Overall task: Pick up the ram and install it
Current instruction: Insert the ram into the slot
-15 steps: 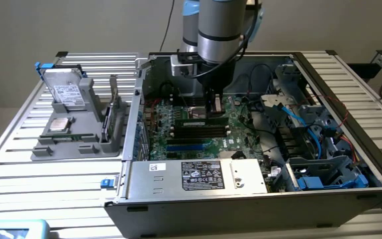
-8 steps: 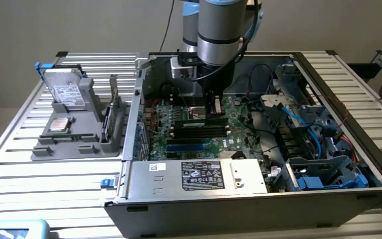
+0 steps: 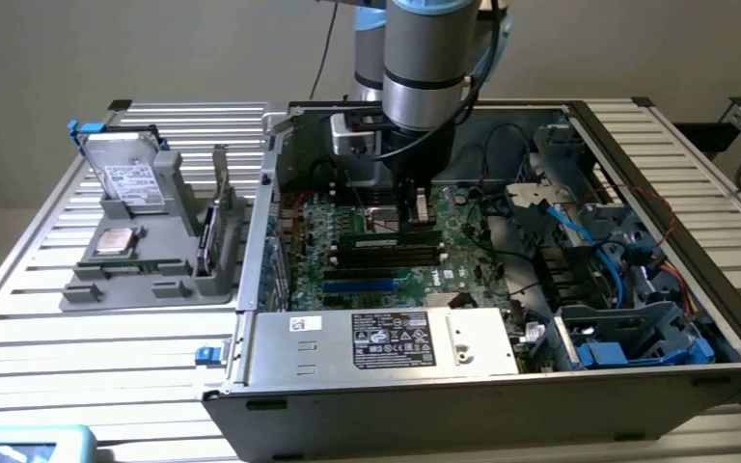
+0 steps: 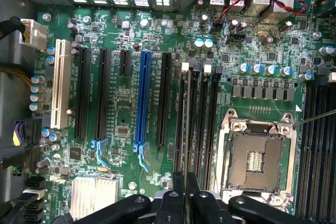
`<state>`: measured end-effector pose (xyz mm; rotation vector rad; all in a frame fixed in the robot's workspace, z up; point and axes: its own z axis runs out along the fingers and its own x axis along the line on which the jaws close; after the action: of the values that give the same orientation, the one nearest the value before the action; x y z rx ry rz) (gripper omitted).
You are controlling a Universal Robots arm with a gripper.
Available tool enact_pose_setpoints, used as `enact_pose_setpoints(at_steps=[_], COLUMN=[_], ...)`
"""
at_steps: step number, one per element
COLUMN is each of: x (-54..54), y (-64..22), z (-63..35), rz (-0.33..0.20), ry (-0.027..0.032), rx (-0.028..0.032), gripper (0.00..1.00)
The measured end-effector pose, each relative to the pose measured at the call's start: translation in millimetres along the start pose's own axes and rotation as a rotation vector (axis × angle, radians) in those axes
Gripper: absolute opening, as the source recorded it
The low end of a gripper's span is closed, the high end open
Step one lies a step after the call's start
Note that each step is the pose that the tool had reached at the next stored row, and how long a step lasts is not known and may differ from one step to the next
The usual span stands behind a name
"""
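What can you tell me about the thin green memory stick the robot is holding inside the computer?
The memory stick is a long, narrow green circuit board. It stands on its long edge, level, clamped by the gripper, right at the row of black slots on the green motherboard. Seen from the wrist it is just a thin line. Whether it sits in a slot is unclear.

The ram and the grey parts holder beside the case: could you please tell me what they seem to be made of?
The ram: probably fibreglass circuit-board laminate with a matte finish, judging by its thin green strip look. The grey parts holder: likely moulded or printed plastic, given its uniform dull grey and blocky slots.
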<state>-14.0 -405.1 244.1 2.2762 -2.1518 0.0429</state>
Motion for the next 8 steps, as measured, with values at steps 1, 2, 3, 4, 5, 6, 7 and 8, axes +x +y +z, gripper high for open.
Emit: enact_pose_setpoints(at_steps=[1, 2, 3, 4, 5, 6, 7, 8], x=[0.0, 0.0, 0.0, 0.0, 0.2, 0.6, 1.3, 1.8], y=[0.0, 0.0, 0.0, 0.0, 0.1, 0.1, 0.0, 0.1], z=[0.1, 0.2, 0.2, 0.2, 0.3, 0.3, 0.2, 0.2], rz=[0.002, 0.004, 0.007, 0.009, 0.011, 0.013, 0.015, 0.016], ry=[-0.0002, -0.0002, -0.0001, -0.0003, -0.0004, -0.0002, -0.0001, -0.0001], rx=[0.0, 0.0, -0.0001, 0.0, -0.0001, -0.0001, -0.0003, -0.0002], gripper=[0.13, 0.13, 0.13, 0.13, 0.13, 0.13, 0.13, 0.13])
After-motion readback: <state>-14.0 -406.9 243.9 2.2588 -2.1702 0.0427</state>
